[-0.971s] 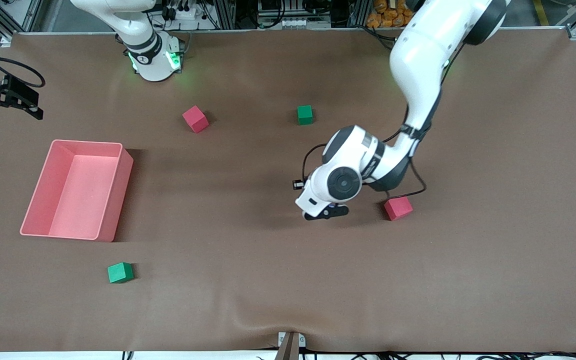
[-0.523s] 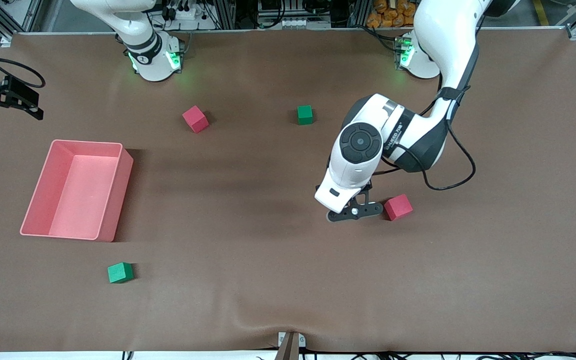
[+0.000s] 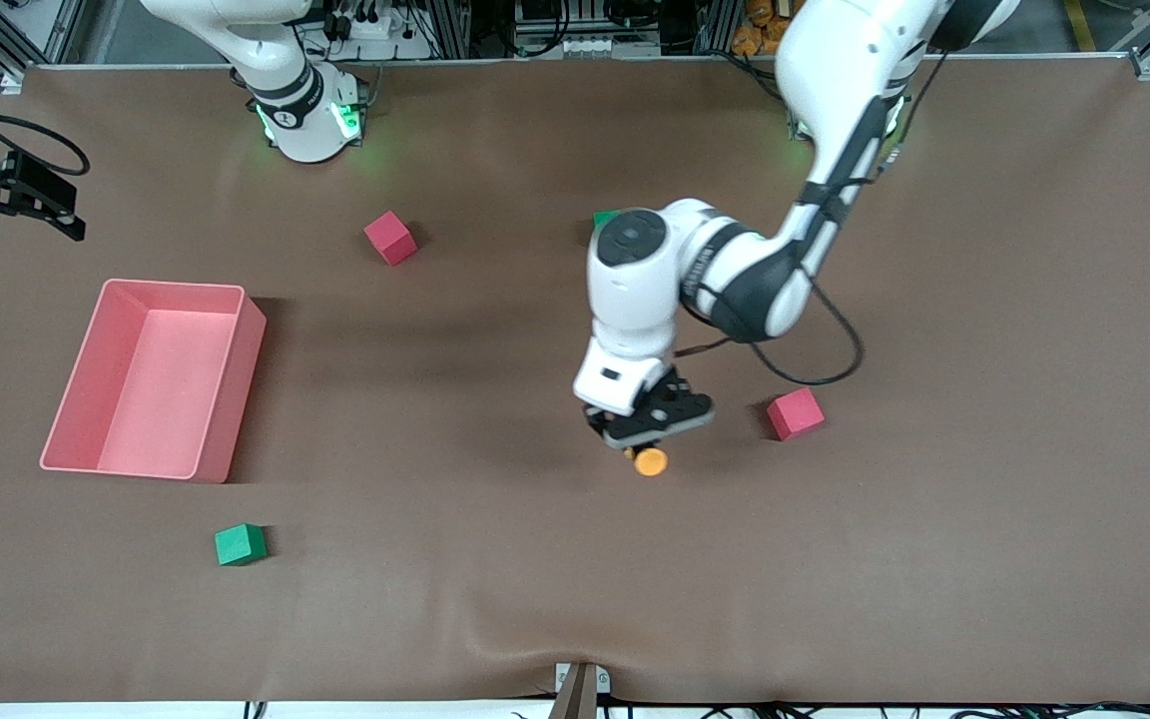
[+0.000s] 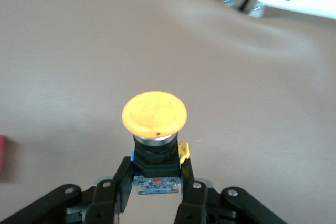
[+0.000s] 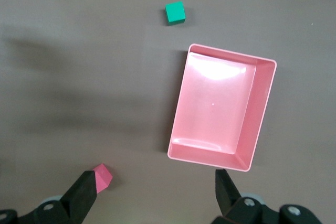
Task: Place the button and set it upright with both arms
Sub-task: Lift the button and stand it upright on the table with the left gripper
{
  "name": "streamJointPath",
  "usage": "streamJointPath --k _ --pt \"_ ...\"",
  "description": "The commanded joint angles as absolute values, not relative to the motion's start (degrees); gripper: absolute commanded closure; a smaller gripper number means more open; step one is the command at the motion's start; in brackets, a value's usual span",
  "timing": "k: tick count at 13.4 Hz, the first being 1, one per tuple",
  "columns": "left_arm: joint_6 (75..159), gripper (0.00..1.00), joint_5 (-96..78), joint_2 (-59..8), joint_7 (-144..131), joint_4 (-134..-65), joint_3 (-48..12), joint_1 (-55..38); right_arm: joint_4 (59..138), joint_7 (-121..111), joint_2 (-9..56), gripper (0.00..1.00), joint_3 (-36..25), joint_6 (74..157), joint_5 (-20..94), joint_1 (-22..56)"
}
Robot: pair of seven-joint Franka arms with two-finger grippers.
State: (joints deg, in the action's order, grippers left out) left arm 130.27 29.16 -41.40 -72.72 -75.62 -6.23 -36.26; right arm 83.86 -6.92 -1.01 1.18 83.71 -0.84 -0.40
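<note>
A brown cloth-covered worktop (image 3: 934, 559) holds scattered foam cubes. The left tool (image 3: 647, 431) hangs over the middle of the worktop, clamped on the black body of a small push-button with a round orange cap (image 3: 649, 460) (image 4: 154, 114), which juts out past the fingertips (image 4: 193, 195). A red foam cube (image 3: 796, 413) lies near it, toward the left arm's end. The right tool (image 5: 156, 182), jaws spread wide and holding nothing, waits above a pink rectangular plastic bin (image 3: 116, 439) (image 5: 265, 108) at the right arm's end.
</note>
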Motion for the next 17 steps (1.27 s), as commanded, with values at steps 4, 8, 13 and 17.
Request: streamJointPath --k 4,8,13,17 --pt "133.6 1.0 54.8 -46.0 -93.9 -75.1 -4.5 -45.3 84.3 -7.6 -2.0 0.0 1.9 84.9 -1.1 0.4" --pt "134.2 1.0 66.4 -48.3 -98.8 -75.1 -3.9 -50.2 84.4 -9.6 -2.0 0.0 1.7 84.6 -1.1 -0.2" --pt "133.8 1.0 81.7 -55.2 -116.8 -75.0 -1.5 -56.3 84.6 -9.8 -2.3 0.0 1.5 84.0 -0.9 -0.8" --pt "132.9 1.0 87.9 -58.5 -126.6 -75.1 -0.3 -59.6 84.3 -9.8 -2.0 0.0 1.8 84.6 -0.6 -0.6"
